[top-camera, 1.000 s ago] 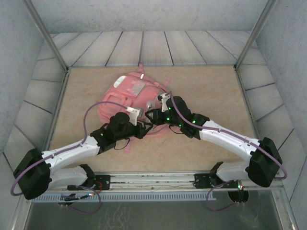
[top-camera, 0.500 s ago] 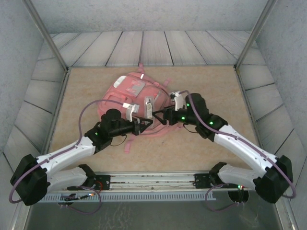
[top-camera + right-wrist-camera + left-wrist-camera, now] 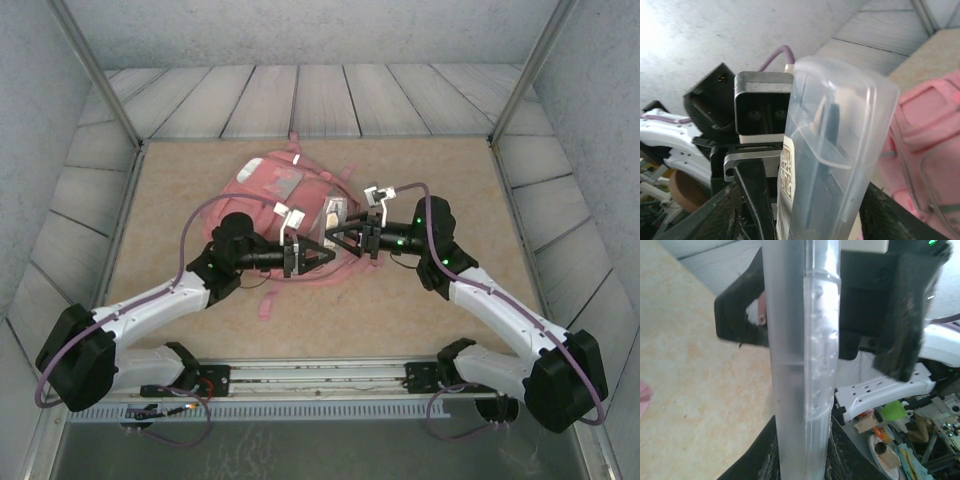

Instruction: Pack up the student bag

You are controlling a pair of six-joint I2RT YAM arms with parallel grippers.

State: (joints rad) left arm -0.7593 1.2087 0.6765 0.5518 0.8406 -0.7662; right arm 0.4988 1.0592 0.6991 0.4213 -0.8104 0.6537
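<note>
The student bag (image 3: 262,182), a pink backpack, lies flat at the middle of the table and shows as pink fabric (image 3: 927,135) in the right wrist view. A clear plastic case (image 3: 333,212) with dark contents hangs upright above the bag's near right part. My left gripper (image 3: 328,252) is shut on the case's lower end (image 3: 800,390), a finger pressed on each side. My right gripper (image 3: 340,236) faces it from the right, its fingers (image 3: 905,325) on either side of the case's other end (image 3: 840,140). A gap shows beside one finger.
Pink straps (image 3: 265,300) trail from the bag toward the near edge. Bare tan tabletop (image 3: 440,170) lies to the right and left of the bag. Grey slatted walls and metal posts (image 3: 100,80) ring the table.
Both arms have lifted off the bag. The case has moved up with my left gripper and slightly right. My right gripper swung out to the right and now faces the case.
</note>
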